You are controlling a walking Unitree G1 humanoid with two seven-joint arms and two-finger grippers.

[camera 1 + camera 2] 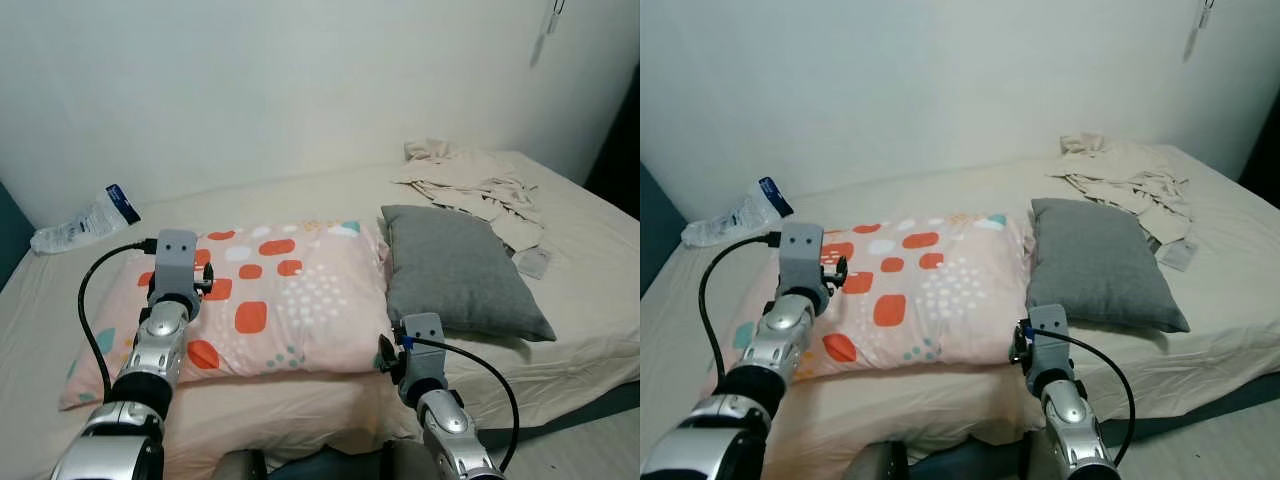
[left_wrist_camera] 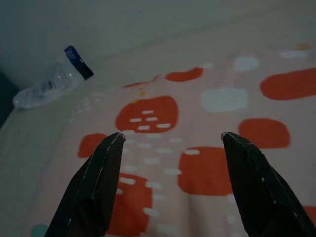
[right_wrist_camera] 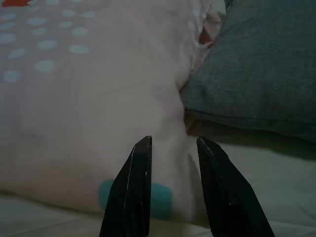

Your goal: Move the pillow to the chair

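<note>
Beige bed against a white wall, patterned pillow lying flat beside a grey cushion. Left tool spread wide above it, right tool parted at its near corner. Nothing lifted yet; grasp and carry remain.

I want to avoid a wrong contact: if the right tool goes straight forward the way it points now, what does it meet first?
Most likely the patterned pillow: the right tool points at its near corner, with the grey pillow off to the side. Depth is hard to judge.
</note>
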